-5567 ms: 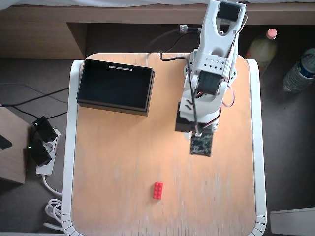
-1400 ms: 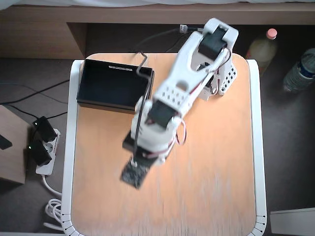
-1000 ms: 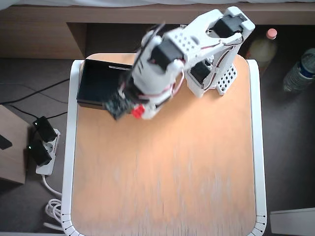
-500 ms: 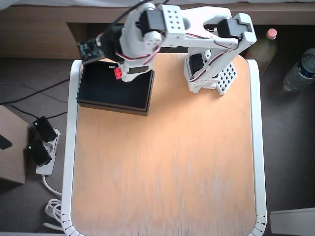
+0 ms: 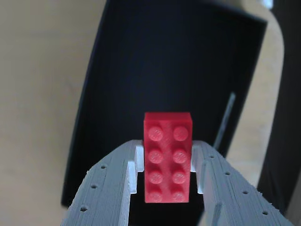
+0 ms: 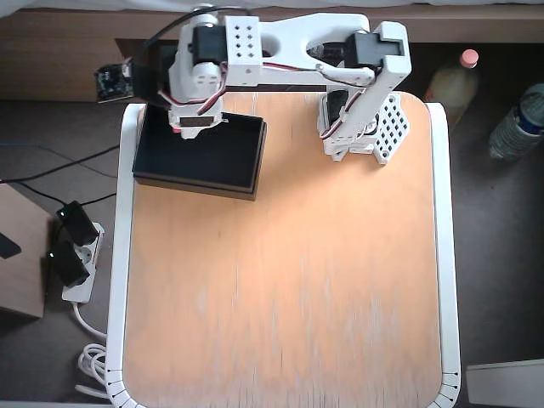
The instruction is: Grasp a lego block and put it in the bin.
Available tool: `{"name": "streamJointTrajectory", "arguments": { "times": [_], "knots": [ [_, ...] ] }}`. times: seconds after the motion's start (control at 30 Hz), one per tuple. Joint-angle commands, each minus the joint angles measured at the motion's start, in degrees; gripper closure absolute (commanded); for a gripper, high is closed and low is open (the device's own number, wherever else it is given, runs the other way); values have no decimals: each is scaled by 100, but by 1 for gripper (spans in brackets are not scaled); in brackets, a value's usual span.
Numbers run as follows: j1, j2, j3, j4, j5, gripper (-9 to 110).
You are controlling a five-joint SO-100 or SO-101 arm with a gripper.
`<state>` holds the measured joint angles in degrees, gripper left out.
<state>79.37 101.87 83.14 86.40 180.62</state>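
In the overhead view the bin [image 6: 201,158] sits on the surface [image 6: 289,289] at the upper left of the frame, with the arm's base [image 6: 365,127] to its right. In the wrist view the lego block [image 5: 167,157] sits between the hand [image 5: 167,188] fingers, low at centre, over the bin [image 5: 155,66].

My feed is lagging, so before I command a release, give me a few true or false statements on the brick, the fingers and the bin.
1. The lego block is clamped between the gripper fingers. True.
2. In the wrist view the block lies flat on the wooden table. False: it is held, with the bin interior behind it.
3. In the overhead view the bin sits at the table's upper left corner. True.
4. The bin already holds several bricks. False: no brick shows in the visible part of it.
5. The block's studs face the wrist camera. True.
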Motion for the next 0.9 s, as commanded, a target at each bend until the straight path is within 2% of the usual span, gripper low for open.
{"name": "streamJointTrajectory", "arguments": {
  "times": [0.0,0.87],
  "knots": [
    [123,88,79,-888,-70,101],
    [158,615,2250,-2197,132,101]
  ]
}}
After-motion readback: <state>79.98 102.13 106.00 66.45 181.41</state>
